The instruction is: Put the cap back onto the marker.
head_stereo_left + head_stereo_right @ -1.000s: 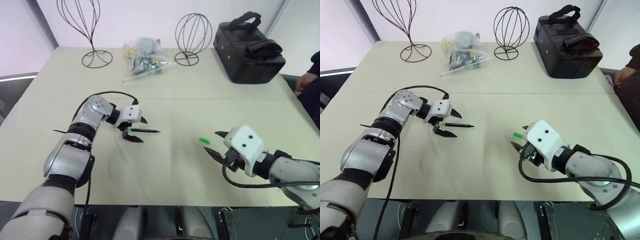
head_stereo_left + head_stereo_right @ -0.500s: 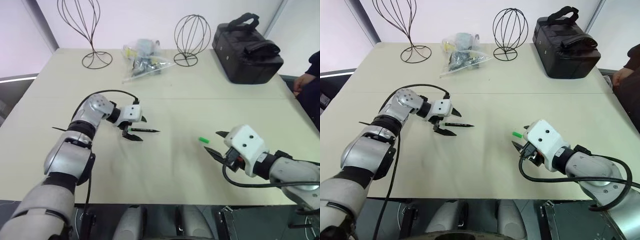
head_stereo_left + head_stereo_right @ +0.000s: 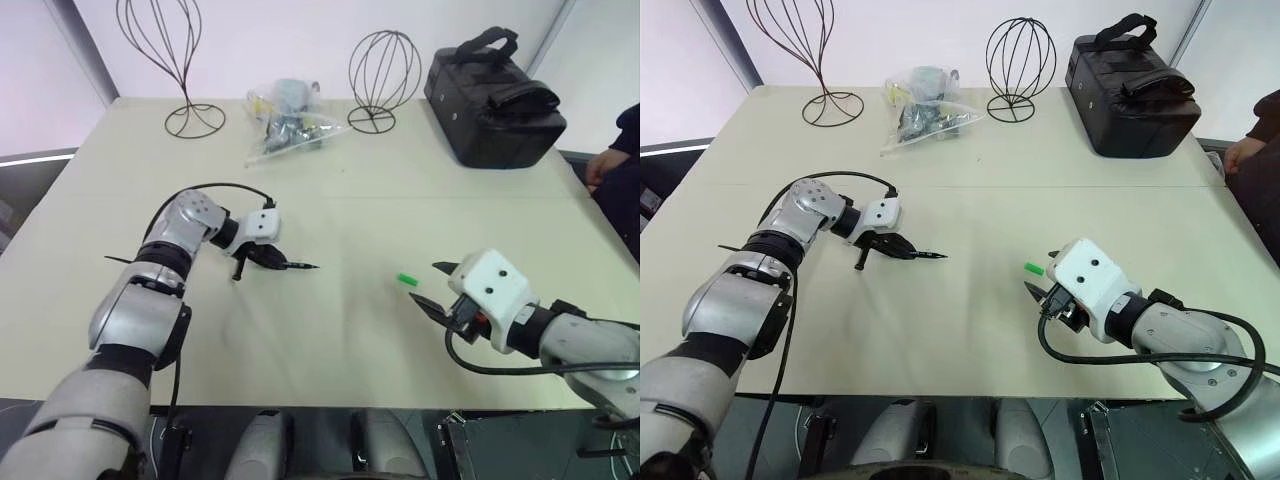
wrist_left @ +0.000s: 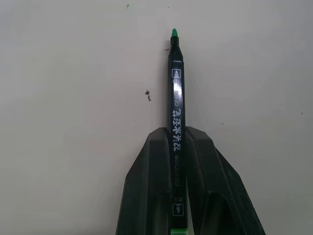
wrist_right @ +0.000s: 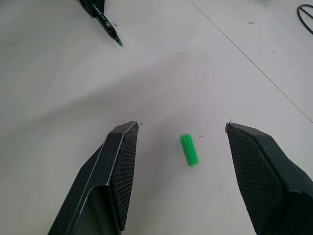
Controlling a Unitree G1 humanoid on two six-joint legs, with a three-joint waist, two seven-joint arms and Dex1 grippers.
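Where the head camera looks down over the beige table [image 3: 420, 200], the left gripper [image 3: 262, 259] sits toward the left half of the surface with its black fingers clamped on the marker [image 3: 293, 265], whose fine tip sticks out toward the table's middle. Nearer the right edge and the front edge, the cap [image 3: 407, 280] lies flat on the bare surface, apart from everything, with the right gripper [image 3: 437, 288] just beside it, jaws spread and holding nothing. Along the far edge stand two wire stands [image 3: 386, 80], a clear bag of small items [image 3: 285, 120] between them, and a black bag [image 3: 495, 95] near the far right corner; a person's hand [image 3: 603, 165] shows past the right edge. Seen from the left wrist, both fingers [image 4: 146, 186] press against the marker's black barrel, which carries white printing and ends in a green tip resting low over the table. From the right wrist, the two fingers [image 5: 117, 166] stand wide apart with the cap lying on the surface between them, touching neither, while the marker's green tip shows farther off.
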